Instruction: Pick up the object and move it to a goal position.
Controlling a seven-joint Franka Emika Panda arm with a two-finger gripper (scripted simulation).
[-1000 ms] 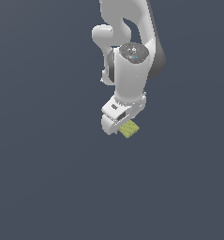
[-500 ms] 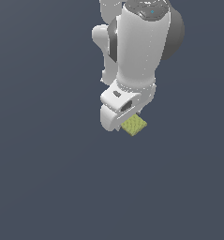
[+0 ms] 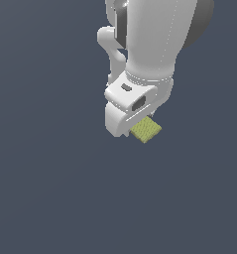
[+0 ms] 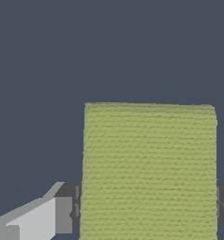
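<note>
Flat yellow-green textured block (image 4: 148,171): white gripper (image 3: 135,126) jaws are clamping it; pickup apparently done, carrying to goal remaining.

The hand (image 3: 132,124) hides most of the object (image 3: 147,129) in the exterior view, and the wrist view cuts off the block's near end and both fingers (image 4: 38,218).

Sim render, no real room: flat blue-grey backdrop (image 3: 50,198), no furniture or walls.
</note>
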